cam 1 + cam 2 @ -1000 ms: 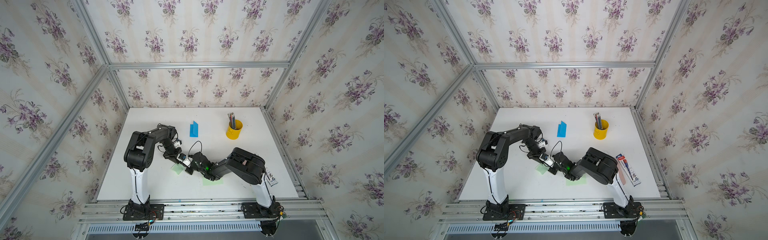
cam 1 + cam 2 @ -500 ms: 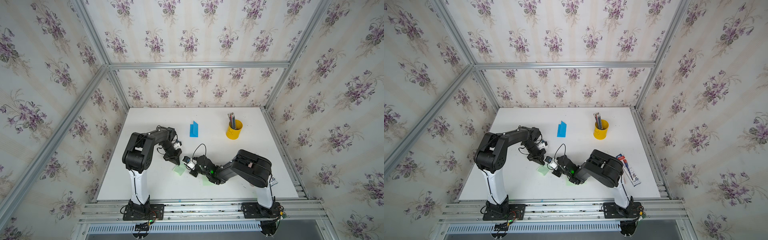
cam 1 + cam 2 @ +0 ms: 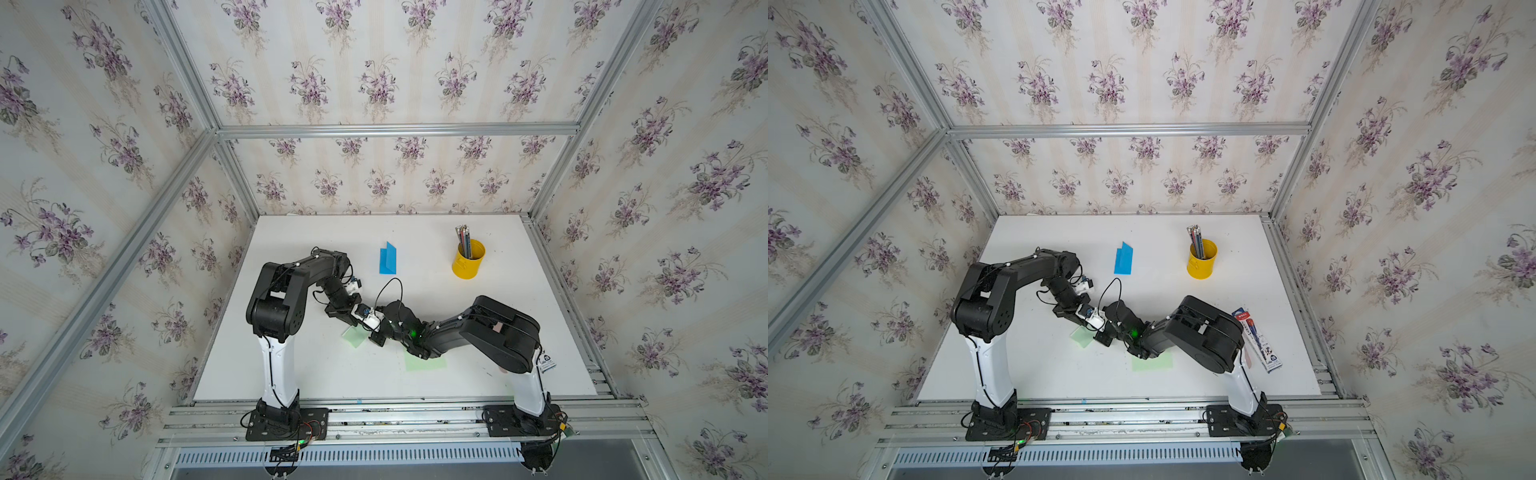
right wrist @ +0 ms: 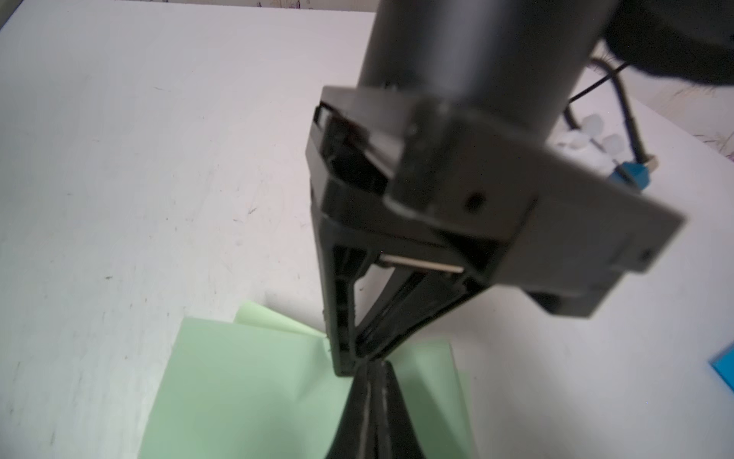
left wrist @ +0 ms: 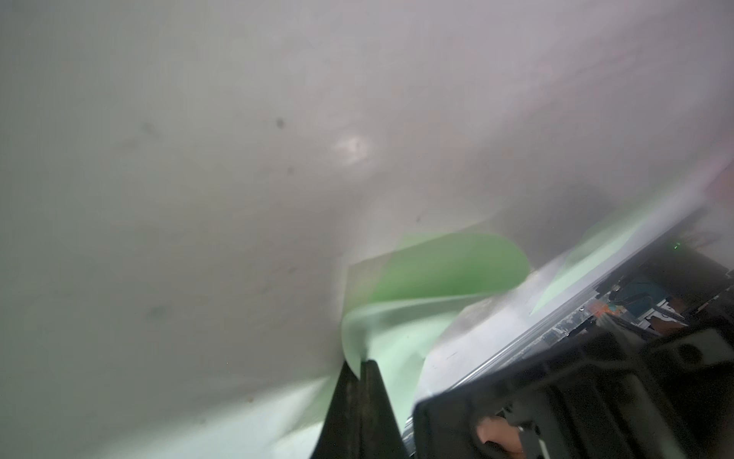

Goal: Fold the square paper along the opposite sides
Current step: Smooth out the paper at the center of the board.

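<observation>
A light green square paper [image 3: 354, 336] [image 3: 1081, 337] lies on the white table [image 3: 316, 374], left of centre. In the left wrist view its edge [image 5: 401, 314] curls up and runs in between my left gripper's [image 5: 363, 363] shut fingers. From the right wrist view the left gripper [image 4: 344, 367] stands on the green paper [image 4: 246, 389], which shows a folded layer. My right gripper [image 4: 373, 367] is shut, its tips on the sheet and touching the left fingertips, with nothing seen between them. In both top views the two grippers [image 3: 365, 332] [image 3: 375, 340] meet at the paper's back edge.
A second green sheet [image 3: 424, 362] lies partly under my right forearm. A folded blue paper [image 3: 387, 259] and a yellow cup of pencils [image 3: 468, 259] stand farther back. A pencil pack [image 3: 1258, 338] lies near the table's right edge.
Half a second ago my right gripper had drawn back from the left one. It has now returned to the paper, and the two grippers' tips meet again.
</observation>
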Available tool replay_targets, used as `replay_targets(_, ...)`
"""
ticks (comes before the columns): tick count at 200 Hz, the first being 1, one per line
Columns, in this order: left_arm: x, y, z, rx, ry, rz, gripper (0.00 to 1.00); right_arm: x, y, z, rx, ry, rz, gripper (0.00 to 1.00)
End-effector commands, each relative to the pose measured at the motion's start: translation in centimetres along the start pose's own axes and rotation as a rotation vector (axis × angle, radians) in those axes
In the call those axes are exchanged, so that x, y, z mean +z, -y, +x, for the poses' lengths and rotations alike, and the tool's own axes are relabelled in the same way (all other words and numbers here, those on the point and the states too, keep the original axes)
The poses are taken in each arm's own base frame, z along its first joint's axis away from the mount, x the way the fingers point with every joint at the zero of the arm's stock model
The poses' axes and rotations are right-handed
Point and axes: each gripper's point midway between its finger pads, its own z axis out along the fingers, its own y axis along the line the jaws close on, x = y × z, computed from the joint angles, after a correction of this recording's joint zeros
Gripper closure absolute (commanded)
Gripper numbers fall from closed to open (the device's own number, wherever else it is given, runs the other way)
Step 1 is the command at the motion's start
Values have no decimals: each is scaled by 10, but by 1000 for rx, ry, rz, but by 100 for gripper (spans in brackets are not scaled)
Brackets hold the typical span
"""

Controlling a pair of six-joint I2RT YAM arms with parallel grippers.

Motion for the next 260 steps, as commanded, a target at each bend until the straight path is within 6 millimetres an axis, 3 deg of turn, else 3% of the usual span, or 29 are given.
replay_targets(1,2,-32,-19,26,59,-149,100,1,-11,3,24,17,-42,100)
replay_targets(93,8,-33,-18,0,53,-119,100,3,-28,29,-34,-55,-56,100)
replay_targets(170,6,-35,-15,-28,60,-121,100,-3,-46,29,-67,-59,-78,100)
replay_targets(260,4,-35,-18,-24,69,-119,100,-6,-73,46,-71,-102,-154,100)
